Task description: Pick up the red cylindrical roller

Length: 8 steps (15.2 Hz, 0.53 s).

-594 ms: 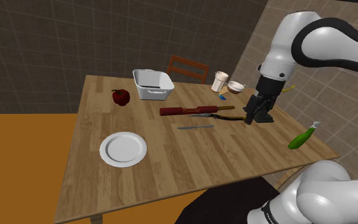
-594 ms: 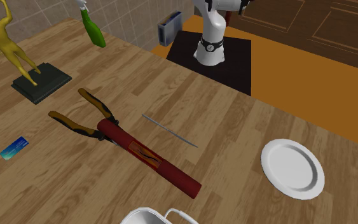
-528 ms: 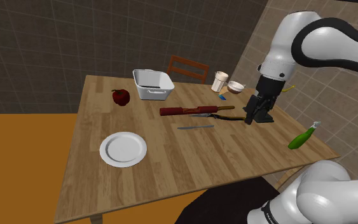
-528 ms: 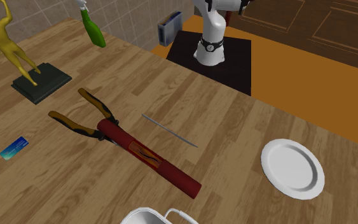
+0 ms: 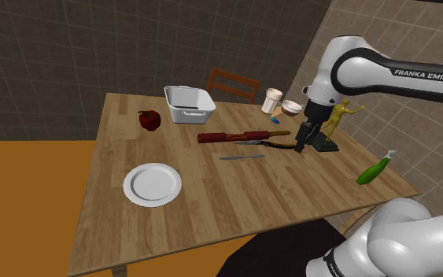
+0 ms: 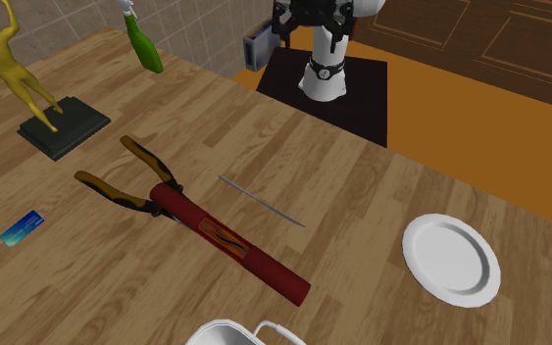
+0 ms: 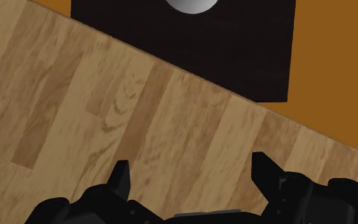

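Note:
The dark red cylindrical roller (image 5: 231, 138) lies flat near the middle of the wooden table (image 5: 212, 204), its end against orange-handled pliers (image 5: 279, 142). In the second exterior view the roller (image 6: 229, 242) runs diagonally, with the pliers (image 6: 125, 184) at its upper end. My black gripper (image 5: 304, 144) hangs high above the table toward my base, on the shoulder view's right of the roller and clear of it. The wrist view has the gripper (image 7: 192, 170) open, fingers (image 7: 121, 175) wide apart over bare wood, nothing between them. The hand (image 6: 311, 20) also shows at the second exterior view's upper edge.
A thin metal rod (image 5: 241, 157) lies beside the roller. A golden figurine (image 5: 337, 117) on a dark base stands behind the gripper in the shoulder view. Also on the table are a green bottle (image 5: 375, 168), white plate (image 5: 153, 184), red apple (image 5: 149, 120), white tub (image 5: 189, 104) and cups (image 5: 272, 101).
The arm has swung toward the shoulder view's left, uncovering the figurine. The hand has come into the second exterior view's upper edge. No object has moved.

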Tool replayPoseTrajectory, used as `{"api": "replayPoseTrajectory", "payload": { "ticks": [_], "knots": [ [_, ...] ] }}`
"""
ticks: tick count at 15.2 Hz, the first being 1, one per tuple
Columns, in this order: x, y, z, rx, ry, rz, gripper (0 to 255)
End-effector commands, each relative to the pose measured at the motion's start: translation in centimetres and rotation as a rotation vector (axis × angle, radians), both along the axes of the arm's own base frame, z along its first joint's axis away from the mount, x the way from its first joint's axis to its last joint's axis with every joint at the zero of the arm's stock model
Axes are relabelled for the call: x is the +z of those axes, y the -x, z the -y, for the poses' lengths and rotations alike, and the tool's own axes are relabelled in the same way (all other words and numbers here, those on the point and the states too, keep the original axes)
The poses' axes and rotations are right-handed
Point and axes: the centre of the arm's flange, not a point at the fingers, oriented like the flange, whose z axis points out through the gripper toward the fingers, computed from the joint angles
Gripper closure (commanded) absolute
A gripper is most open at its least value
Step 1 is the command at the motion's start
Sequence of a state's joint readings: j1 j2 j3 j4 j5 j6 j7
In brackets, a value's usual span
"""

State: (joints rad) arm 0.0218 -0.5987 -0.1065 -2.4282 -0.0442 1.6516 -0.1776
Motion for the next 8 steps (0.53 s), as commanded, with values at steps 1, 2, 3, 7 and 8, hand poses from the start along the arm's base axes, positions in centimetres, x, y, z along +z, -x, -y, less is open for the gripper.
{"api": "replayPoseTrajectory", "payload": {
  "ticks": [1, 2, 3, 7, 8],
  "knots": [
    [-1.2, -1.5, 1.4, 0.063, 0.0, 0.009, 0],
    [-1.8, -2.3, 2.1, 0.093, 0.0, 0.012, 0],
    [-2.5, -3.1, 2.8, 0.123, 0.0, 0.016, 0],
    [-5.1, -6.6, 5.1, 0.241, -0.001, 0.03, 0],
    [-5.8, -7.6, 5.6, 0.27, -0.002, 0.034, 0]
  ]
}}
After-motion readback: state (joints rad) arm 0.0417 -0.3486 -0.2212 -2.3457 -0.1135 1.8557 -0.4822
